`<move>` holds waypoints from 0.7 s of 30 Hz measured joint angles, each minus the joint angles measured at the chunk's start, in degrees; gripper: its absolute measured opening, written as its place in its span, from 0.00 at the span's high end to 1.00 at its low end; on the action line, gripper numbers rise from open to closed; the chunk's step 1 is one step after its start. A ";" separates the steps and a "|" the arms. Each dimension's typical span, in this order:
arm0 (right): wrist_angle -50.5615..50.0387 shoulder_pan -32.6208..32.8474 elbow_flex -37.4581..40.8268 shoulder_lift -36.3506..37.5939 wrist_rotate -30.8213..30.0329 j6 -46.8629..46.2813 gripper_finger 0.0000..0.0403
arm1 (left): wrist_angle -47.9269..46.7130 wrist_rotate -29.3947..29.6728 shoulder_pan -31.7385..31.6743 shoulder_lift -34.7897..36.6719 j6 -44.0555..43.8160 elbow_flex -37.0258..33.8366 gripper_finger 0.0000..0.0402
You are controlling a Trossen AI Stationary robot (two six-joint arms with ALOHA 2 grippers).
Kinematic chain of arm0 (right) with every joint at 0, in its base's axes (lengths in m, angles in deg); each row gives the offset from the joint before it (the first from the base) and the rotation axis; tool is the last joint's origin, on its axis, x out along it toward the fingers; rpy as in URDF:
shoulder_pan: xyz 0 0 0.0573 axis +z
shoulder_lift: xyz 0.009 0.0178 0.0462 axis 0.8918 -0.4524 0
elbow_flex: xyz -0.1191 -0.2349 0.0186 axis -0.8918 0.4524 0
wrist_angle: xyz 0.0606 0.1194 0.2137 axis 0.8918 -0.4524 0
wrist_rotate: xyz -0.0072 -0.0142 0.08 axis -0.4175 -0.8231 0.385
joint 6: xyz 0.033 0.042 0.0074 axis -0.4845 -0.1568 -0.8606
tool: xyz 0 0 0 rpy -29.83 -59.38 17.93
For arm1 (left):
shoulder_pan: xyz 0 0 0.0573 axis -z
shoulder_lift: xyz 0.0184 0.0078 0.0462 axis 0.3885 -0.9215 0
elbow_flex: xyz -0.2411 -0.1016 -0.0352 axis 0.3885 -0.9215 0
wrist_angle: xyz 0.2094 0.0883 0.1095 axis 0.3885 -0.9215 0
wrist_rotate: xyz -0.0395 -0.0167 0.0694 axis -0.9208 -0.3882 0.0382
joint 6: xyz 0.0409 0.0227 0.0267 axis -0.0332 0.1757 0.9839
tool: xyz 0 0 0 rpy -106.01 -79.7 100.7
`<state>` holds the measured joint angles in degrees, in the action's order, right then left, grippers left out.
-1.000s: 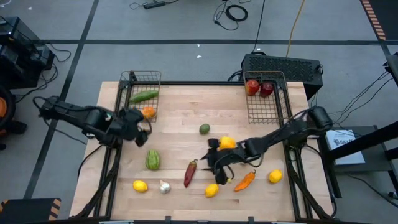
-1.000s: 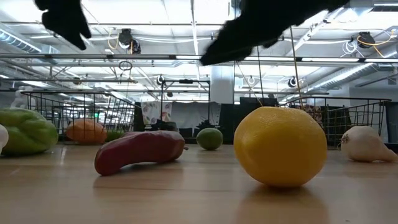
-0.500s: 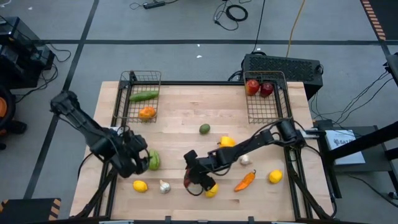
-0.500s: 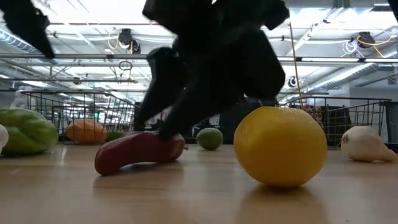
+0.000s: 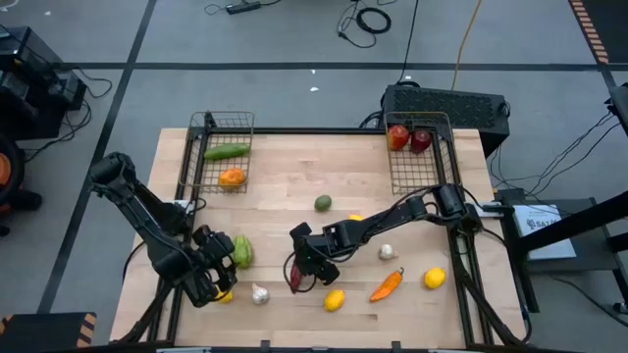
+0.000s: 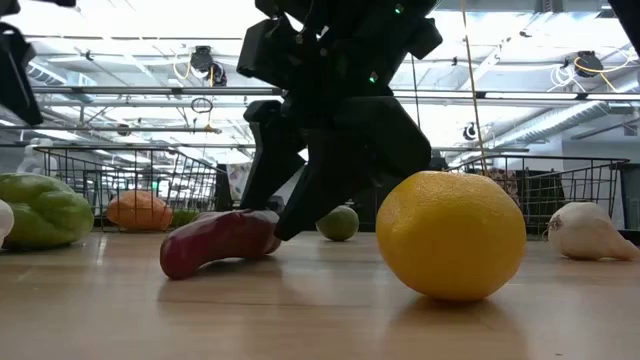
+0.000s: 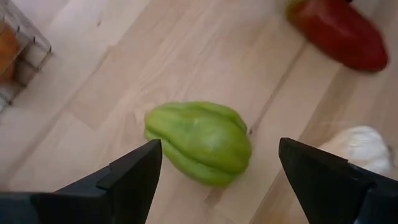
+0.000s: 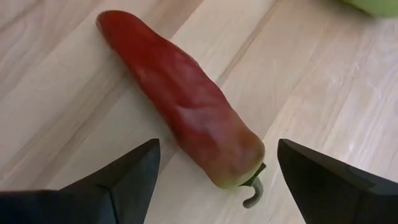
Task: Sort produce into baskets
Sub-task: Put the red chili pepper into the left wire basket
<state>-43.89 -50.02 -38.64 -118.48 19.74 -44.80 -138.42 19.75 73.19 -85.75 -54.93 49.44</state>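
From above, the whole wooden table (image 5: 294, 186) shows. The left basket (image 5: 224, 152) at about eleven o'clock holds a cucumber (image 5: 228, 152) and an orange pepper (image 5: 233, 177). The right basket (image 5: 420, 155) at about one o'clock holds two red apples (image 5: 409, 138). Loose produce lies across the middle and near edge: an avocado (image 5: 323, 203), a green squash (image 5: 241, 252), a garlic bulb (image 5: 260, 293), a lemon (image 5: 335, 300), an orange chilli (image 5: 387, 285) and another lemon (image 5: 434, 279).

The low view hides some of that. It shows instead the red chilli (image 6: 222, 242) lying flat on the wood, with the right gripper (image 6: 290, 215) down against its stem end.

The right wrist view gives what neither offers: the red chilli (image 8: 186, 106) lies between that arm's two spread fingers (image 8: 118, 180), with clear wood on both sides. The jaws stand wide and grip nothing.

The left wrist view shows the green squash (image 7: 200, 142) ahead of its own wide-apart fingers (image 7: 124, 177), also untouched.

The right arm stretches from the three o'clock edge towards centre, forearm low, its gripper (image 5: 299, 267) over the chilli. The left arm folds in from nine o'clock, its gripper (image 5: 218, 270) at about seven o'clock, just beside the squash.
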 joint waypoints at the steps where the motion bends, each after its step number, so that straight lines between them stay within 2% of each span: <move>1: 0.02 0.00 0.00 0.00 0.01 0.46 0.22 | 0.00 -0.39 0.15 -0.71 -0.91 0.00 0.19; 8: 0.94 -0.33 0.02 -1.05 0.27 3.49 0.22 | -1.47 -1.28 0.76 -3.15 -1.90 0.00 0.12; 12: 1.12 -0.31 0.11 -1.49 0.56 2.14 0.23 | -3.35 1.48 -0.18 -3.11 -1.81 0.00 0.08; 21: 2.76 -0.26 0.04 -2.45 1.79 0.55 0.43 | -3.87 6.13 -3.43 -3.11 1.34 0.00 0.08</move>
<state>-41.13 -50.28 -38.60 -120.93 21.54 -44.25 -142.30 25.88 69.77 -88.86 -53.59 49.44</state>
